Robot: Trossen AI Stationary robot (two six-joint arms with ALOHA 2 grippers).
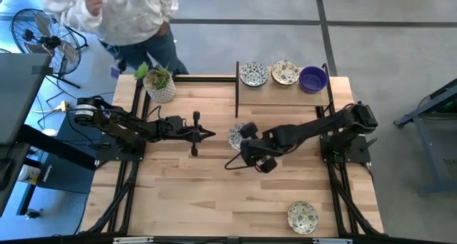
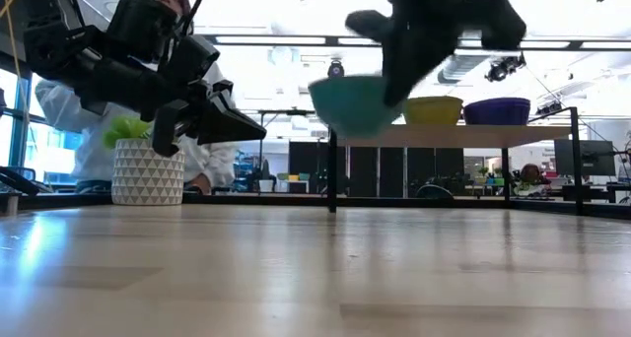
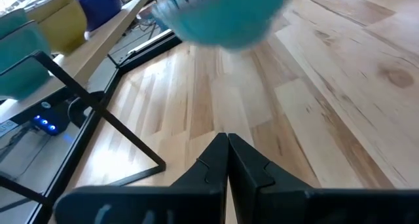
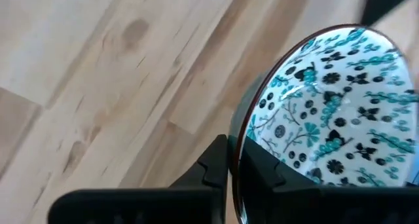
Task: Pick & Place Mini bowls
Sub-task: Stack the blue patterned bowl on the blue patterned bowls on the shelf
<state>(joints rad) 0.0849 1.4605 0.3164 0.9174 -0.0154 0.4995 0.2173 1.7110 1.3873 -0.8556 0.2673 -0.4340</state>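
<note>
My right gripper (image 1: 241, 135) is shut on a mini bowl (image 1: 235, 137), teal outside and white with teal and dark flowers inside (image 4: 334, 112). The bowl hangs above the table's middle (image 2: 353, 102). My left gripper (image 1: 207, 135) is shut and bare, level over the table just left of that bowl (image 3: 227, 152). Two patterned mini bowls (image 1: 253, 74) (image 1: 285, 73) and a purple one (image 1: 313, 79) stand on the raised shelf at the far right. Another patterned bowl (image 1: 302, 217) rests on the table near the right front edge. My right gripper pinches the bowl's rim (image 4: 243, 140), one finger (image 4: 216, 166) outside the wall and the other (image 4: 265, 181) inside the bowl. The fingers come slanting down from the table's right side. The bowl is lifted clear of the table, its opening up.
A white patterned pot with a green plant (image 1: 160, 83) stands at the far left corner. The shelf (image 1: 285, 95) has a black frame with a post (image 1: 237, 87) at its left end. A person in a light top (image 1: 121, 12) stands beyond the far edge.
</note>
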